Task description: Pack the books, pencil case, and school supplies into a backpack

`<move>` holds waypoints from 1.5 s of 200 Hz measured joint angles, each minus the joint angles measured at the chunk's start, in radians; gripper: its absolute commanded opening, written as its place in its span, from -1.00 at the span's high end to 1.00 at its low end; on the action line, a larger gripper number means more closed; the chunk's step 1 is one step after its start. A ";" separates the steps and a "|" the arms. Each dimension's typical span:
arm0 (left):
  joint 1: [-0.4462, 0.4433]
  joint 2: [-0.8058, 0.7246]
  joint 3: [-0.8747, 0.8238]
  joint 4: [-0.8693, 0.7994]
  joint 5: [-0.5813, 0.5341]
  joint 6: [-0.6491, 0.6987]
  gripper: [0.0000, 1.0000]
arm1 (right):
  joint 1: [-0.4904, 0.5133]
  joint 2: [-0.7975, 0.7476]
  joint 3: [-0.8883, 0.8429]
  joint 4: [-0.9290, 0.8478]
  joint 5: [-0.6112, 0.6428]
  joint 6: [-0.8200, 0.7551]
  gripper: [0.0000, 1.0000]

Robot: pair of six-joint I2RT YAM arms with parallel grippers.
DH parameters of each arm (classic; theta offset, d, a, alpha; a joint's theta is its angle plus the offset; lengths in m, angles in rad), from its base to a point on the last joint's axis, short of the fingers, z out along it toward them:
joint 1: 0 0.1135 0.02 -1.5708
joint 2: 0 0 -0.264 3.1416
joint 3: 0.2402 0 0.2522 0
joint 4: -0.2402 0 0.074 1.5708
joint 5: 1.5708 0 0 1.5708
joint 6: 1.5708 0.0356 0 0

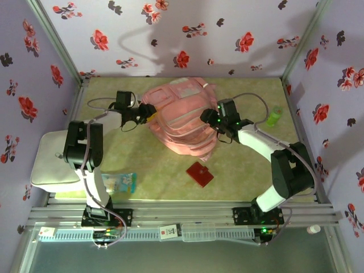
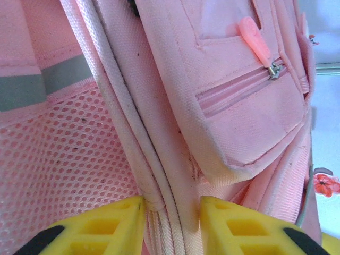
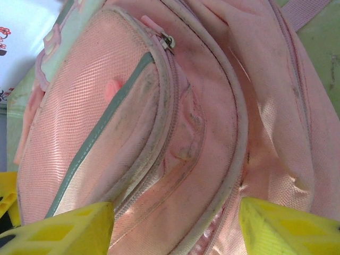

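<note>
Top external: left gripper pinches the backpack, right gripper gapes around it; red piece and book lie unpacked in front of both.

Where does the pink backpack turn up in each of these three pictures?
Top external: backpack in the middle of the table.
Left wrist: close up, seam pinched in the left pincer.
Right wrist: close up, beyond the open right pincer.
Shared landmark: grey-trimmed mesh pocket, both wrist views.

Left hand pinched narrow, right hand spread wide
</note>
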 measured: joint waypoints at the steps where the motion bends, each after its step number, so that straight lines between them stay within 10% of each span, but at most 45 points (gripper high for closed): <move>1: 0.000 0.000 0.000 0.001 0.000 -0.001 0.38 | 0.000 0.000 0.001 0.000 0.000 0.000 -0.26; 208: -0.205 0.019 -0.025 0.131 -0.120 -0.202 1.00 | -0.170 0.236 0.289 -0.076 0.091 -0.235 -0.33; 300: -0.236 0.024 -0.024 0.149 -0.121 -0.230 1.00 | 0.051 -0.042 0.057 -0.100 0.042 -0.093 -0.18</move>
